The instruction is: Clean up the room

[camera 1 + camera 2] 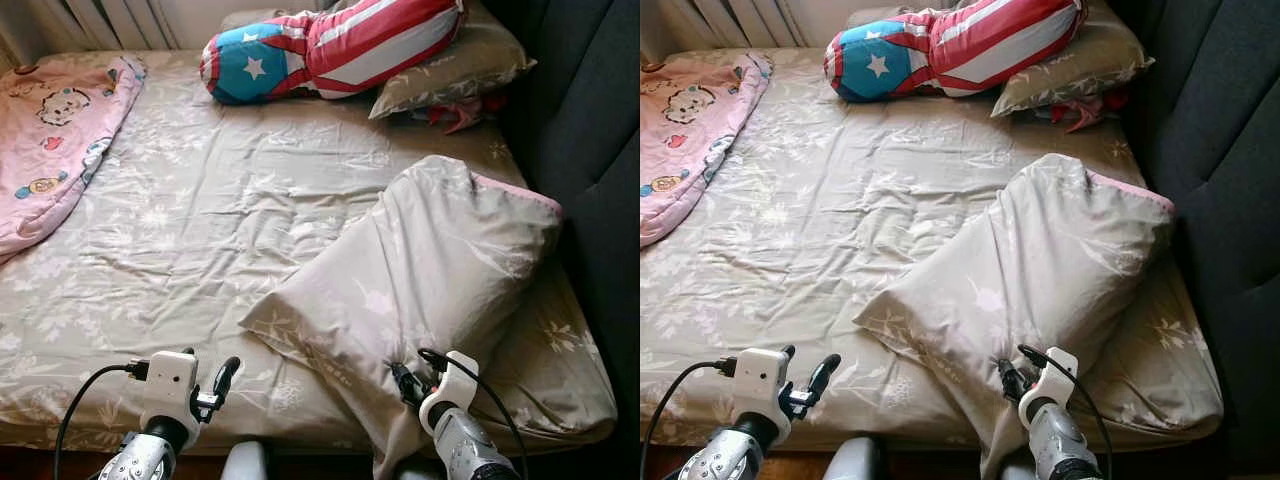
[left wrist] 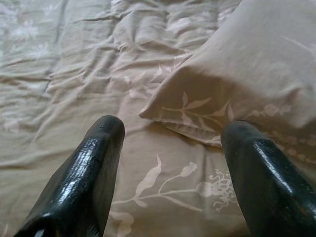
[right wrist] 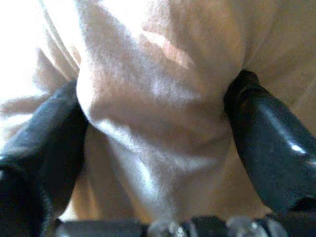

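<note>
The right gripper was open against the beige floral pillow, which lay slanted near the bed's near right corner. The left gripper hovered spread wide over the sheet by the near edge. A flag-patterned cushion and a pink quilt lay toward the far edge.

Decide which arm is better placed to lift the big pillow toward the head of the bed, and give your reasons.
Right. The right gripper is already open at the near edge of the pillow. The left gripper hangs open over the sheet, beside the pillow's corner.
</note>
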{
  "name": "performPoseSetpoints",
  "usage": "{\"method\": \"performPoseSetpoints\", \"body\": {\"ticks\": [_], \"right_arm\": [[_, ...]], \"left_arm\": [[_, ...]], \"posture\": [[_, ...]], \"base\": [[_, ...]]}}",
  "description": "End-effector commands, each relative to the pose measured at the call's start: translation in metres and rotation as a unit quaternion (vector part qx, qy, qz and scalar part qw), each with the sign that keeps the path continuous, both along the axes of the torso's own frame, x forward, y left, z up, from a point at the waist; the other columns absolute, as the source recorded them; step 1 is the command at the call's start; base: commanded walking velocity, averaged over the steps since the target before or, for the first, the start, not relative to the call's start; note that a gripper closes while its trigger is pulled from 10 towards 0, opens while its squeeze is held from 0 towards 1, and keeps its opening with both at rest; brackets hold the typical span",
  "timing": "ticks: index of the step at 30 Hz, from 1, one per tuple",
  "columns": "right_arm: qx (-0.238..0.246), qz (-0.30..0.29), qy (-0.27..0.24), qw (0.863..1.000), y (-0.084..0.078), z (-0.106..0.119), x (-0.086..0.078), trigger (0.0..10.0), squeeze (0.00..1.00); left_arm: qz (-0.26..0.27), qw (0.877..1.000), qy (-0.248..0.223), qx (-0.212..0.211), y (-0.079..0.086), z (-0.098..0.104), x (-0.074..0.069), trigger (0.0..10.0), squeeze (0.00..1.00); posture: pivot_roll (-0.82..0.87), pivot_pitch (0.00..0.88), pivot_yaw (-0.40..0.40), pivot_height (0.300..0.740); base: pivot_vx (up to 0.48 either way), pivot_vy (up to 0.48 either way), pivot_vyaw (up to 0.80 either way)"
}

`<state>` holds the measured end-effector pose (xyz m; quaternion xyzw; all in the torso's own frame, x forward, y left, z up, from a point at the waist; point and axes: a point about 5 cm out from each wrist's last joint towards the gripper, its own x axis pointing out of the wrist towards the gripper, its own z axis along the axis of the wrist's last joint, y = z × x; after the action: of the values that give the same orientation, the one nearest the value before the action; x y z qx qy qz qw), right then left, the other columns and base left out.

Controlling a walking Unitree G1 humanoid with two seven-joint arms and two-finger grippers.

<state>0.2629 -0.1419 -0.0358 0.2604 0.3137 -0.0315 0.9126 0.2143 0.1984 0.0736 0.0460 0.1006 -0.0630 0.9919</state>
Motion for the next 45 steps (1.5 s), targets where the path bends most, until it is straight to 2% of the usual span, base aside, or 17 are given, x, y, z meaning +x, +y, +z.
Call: {"method": "performPoseSetpoints", "body": {"ticks": [1,25,45], "right_arm": [[0.031,0.014,0.026,0.999,0.017,-0.011,-0.014,0.0,0.00],[0.025,0.022,0.019,0.999,0.016,-0.010,-0.013,0.0,0.00],[0.018,0.010,0.010,1.000,0.011,-0.010,-0.014,0.0,0.00]], "left_arm": [[0.006,1.000,0.001,0.005,0.003,0.003,0.001,10.0,0.00],[0.006,1.000,0.002,0.004,0.002,0.001,0.007,10.0,0.00],[0.013,1.000,-0.010,-0.007,-0.003,-0.003,0.026,10.0,0.00]], "posture": [[0.20,0.190,0.044,0.657],[0.18,0.157,0.040,0.657],[0.14,0.108,0.026,0.657]], "base": [[0.000,0.000,0.00],[0.000,0.000,0.00],[0.000,0.000,0.00]]}}
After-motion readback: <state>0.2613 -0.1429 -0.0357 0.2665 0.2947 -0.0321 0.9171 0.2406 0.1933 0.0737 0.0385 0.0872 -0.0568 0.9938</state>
